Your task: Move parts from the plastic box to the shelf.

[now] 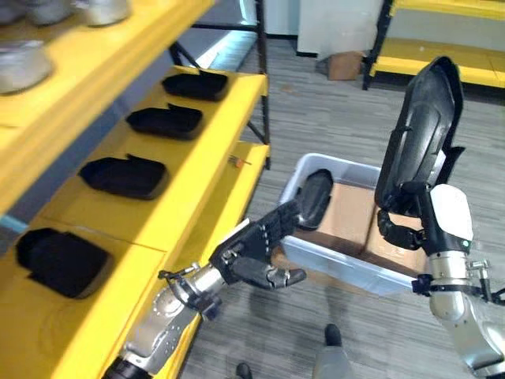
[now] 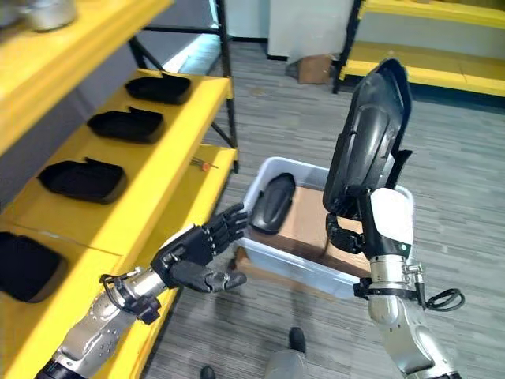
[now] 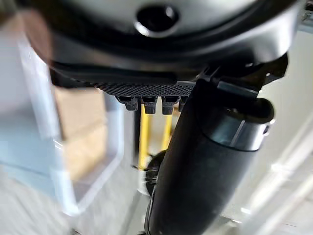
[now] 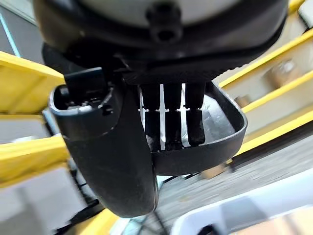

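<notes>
My right hand is shut on a large black moulded part and holds it upright above the pale plastic box. In the right wrist view its fingers curl over the part's rim. A second black part leans inside the box on brown cardboard. My left hand is open, fingers straight, just outside the box's near left corner and holding nothing. Several black parts lie in a row on the yellow shelf at the left.
An upper yellow shelf level with silver-grey items overhangs the top left. The shelf's black post stands beyond the box. Another yellow shelf and a cardboard box are at the back. A small orange item lies at the shelf edge.
</notes>
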